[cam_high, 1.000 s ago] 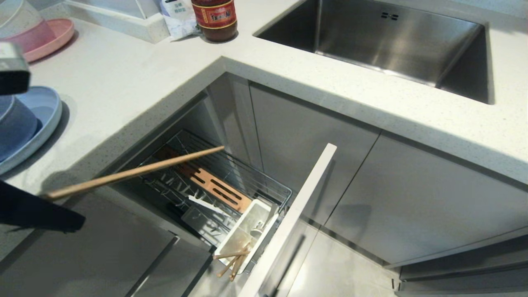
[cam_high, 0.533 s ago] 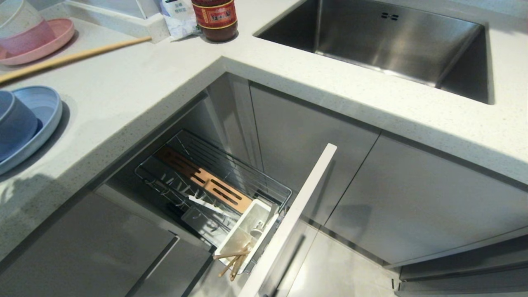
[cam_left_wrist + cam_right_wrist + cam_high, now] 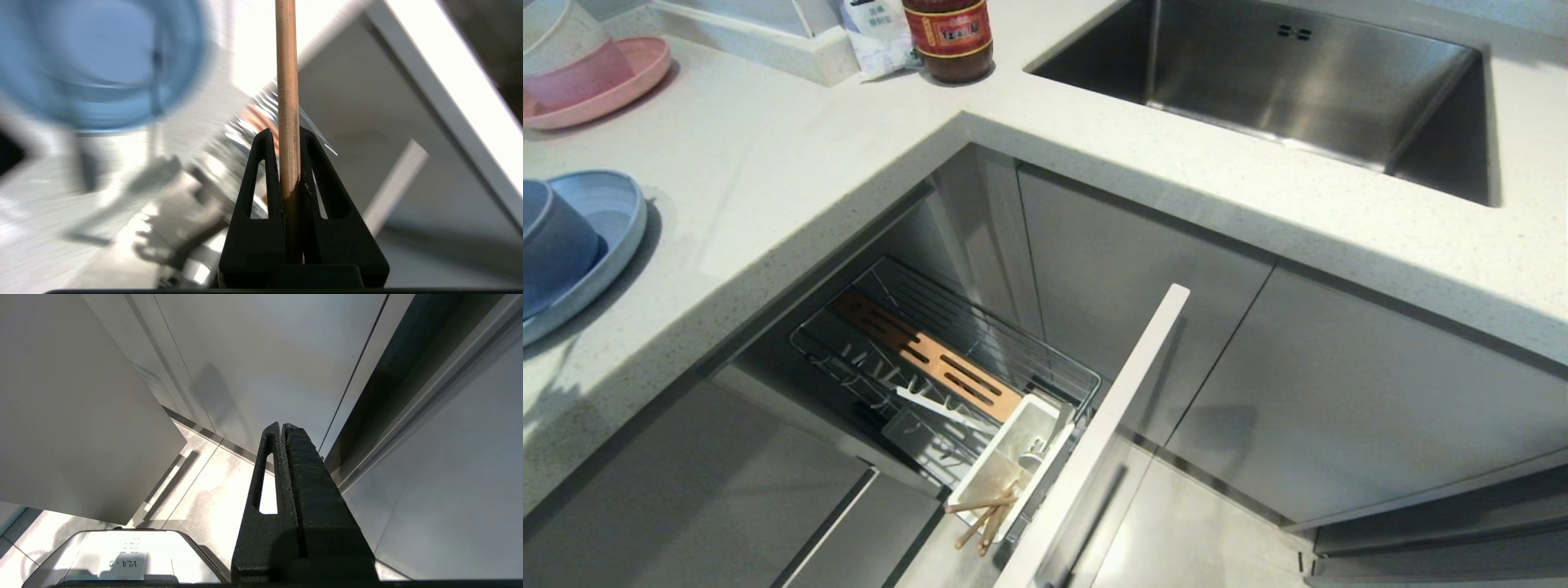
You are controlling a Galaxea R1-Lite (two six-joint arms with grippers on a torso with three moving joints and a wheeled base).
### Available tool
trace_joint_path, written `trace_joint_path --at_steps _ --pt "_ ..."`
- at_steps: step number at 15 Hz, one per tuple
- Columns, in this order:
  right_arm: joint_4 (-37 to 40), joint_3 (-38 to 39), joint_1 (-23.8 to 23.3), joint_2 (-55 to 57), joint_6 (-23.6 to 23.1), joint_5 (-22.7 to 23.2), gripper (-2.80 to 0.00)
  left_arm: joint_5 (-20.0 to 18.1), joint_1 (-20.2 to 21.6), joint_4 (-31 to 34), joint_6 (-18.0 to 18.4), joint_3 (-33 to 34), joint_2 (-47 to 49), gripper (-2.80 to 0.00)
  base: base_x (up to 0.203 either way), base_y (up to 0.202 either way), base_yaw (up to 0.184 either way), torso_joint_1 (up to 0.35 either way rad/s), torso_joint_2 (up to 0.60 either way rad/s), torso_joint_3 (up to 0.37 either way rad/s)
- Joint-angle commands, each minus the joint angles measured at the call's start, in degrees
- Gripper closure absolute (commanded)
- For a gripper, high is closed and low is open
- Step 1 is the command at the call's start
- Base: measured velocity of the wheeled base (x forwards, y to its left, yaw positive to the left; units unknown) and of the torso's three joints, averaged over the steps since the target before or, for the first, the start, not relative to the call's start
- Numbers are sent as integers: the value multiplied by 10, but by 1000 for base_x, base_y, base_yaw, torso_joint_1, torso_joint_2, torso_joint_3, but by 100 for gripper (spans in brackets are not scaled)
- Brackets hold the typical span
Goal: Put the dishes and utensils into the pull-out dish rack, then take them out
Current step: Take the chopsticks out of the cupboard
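My left gripper (image 3: 285,132) is shut on one light-brown wooden chopstick (image 3: 286,61), which sticks straight out past the fingertips; it is outside the head view. Beyond it show the light-blue bowl (image 3: 102,61) and, blurred, the rack's chrome wires. In the head view the bowl (image 3: 551,245) sits on the light-blue plate (image 3: 617,216) at the counter's left edge. The pull-out dish rack (image 3: 1062,367) stands open below the counter, with wooden chopstick ends (image 3: 984,518) poking out of its white utensil box (image 3: 1005,457). My right gripper (image 3: 282,425) is shut and empty, parked low by the cabinet fronts.
A pink plate (image 3: 629,82) bearing a white-and-pink bowl stands at the counter's far left. A dark bottle (image 3: 947,33) and the steel sink (image 3: 1307,73) lie at the back. The rack's pale cabinet front (image 3: 1111,416) juts out over the floor.
The held chopstick swung from above the rack up over the counter, then out of the head view to the left. The left arm has left that view too.
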Motion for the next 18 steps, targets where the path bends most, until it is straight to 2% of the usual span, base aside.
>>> trace_joint_path --at_steps 1,4,7,9,11,13,15,18 --pt "0 1 0 -2 0 0 0 27 113 3 12 6 -28 0 0 0 0 0 0 0" --pt "0 1 0 -2 0 0 0 110 206 0 36 84 -45 0 0 0 0 0 0 0" --pt "0 1 0 -2 0 0 0 166 250 -24 39 160 -49 0 0 0 0 0 0 0" --pt "0 1 0 -2 0 0 0 193 258 -40 32 204 -50 0 0 0 0 0 0 0" --pt "0 1 0 -2 0 0 0 198 260 -53 15 236 -50 0 0 0 0 0 0 0" --pt "0 1 0 -2 0 0 0 200 260 -112 10 291 -51 0 0 0 0 0 0 0" --pt "0 1 0 -2 0 0 0 217 260 -176 3 343 -51 0 0 0 0 0 0 0" --pt "0 1 0 -2 0 0 0 221 257 -214 -1 392 -51 0 0 0 0 0 0 0"
